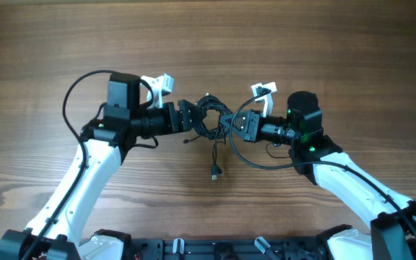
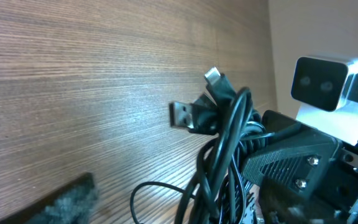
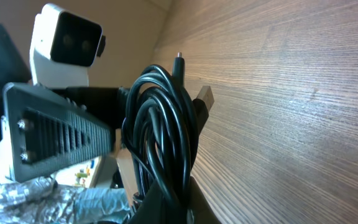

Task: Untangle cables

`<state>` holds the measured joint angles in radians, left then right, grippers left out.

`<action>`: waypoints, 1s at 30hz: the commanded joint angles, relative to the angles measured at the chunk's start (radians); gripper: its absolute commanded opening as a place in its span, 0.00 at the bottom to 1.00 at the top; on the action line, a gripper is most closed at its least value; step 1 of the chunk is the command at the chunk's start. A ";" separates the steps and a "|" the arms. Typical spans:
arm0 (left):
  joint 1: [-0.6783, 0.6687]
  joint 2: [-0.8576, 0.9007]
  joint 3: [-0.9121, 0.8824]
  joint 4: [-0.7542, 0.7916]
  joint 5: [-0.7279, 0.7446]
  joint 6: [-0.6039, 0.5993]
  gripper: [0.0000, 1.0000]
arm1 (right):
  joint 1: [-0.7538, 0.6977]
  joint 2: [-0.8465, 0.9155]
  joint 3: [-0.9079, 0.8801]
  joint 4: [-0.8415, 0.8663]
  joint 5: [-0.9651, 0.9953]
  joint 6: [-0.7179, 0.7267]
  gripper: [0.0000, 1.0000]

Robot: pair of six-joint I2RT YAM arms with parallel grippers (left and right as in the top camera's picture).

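The cables (image 1: 209, 112) form a dark knotted bundle between the two arms at the table's middle. One strand hangs toward me and ends in a small plug (image 1: 214, 173) above the wood. My right gripper (image 1: 227, 123) is shut on the bundle; in the right wrist view its fingers (image 3: 166, 208) pinch the looped black cords (image 3: 163, 118). My left gripper (image 1: 193, 115) is open at the bundle's left side. In the left wrist view one blurred finger (image 2: 67, 199) stands well apart from the cables (image 2: 229, 143), whose flat USB plug (image 2: 180, 115) sticks out leftward.
Wooden table (image 1: 338, 50) all round. The arms' own thicker black cables loop beside each wrist (image 1: 74, 101). Each wrist's white camera housing (image 2: 319, 81) sits close to its own gripper. The arm bases lie along the near edge (image 1: 208, 249).
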<state>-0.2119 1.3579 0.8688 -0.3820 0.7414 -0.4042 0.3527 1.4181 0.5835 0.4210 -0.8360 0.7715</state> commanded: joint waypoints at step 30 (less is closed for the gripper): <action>0.012 0.000 -0.001 -0.041 0.198 0.405 0.04 | 0.093 -0.087 0.094 -0.128 0.267 -0.664 0.69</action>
<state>-0.2020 1.3579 0.8688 -0.4046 0.8734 -0.0631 0.4427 1.3457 0.6521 0.2932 -0.6228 0.1314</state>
